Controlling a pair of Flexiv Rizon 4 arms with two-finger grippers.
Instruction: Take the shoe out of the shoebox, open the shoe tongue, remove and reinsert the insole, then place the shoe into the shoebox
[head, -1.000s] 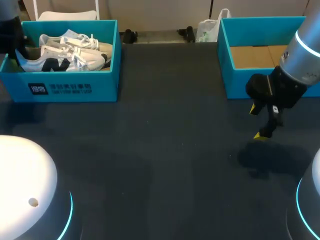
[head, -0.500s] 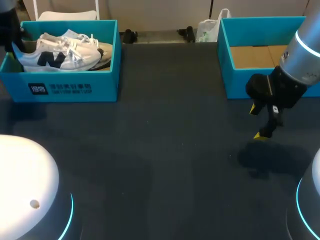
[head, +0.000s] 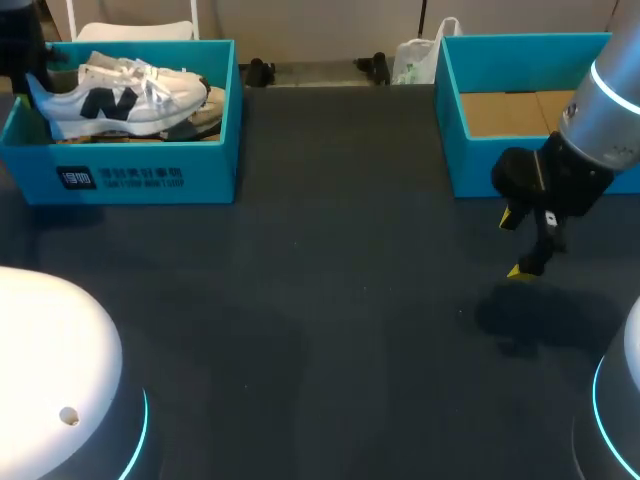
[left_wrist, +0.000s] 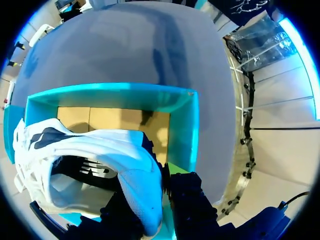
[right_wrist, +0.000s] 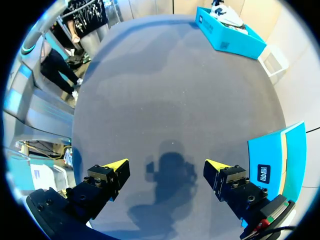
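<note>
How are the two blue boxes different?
The left box has a white shoe in it; the right box shows only its brown cardboard bottom. Over the left box, the left gripper holds the shoe by its heel; in front of the right box, the right gripper hangs open and empty. Both boxes are blue with open tops.

Dark grey table (head: 330, 300), matte surface, soft shadows

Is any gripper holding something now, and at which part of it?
The left gripper grips the white shoe at its heel end; the right gripper is open and empty.
</note>
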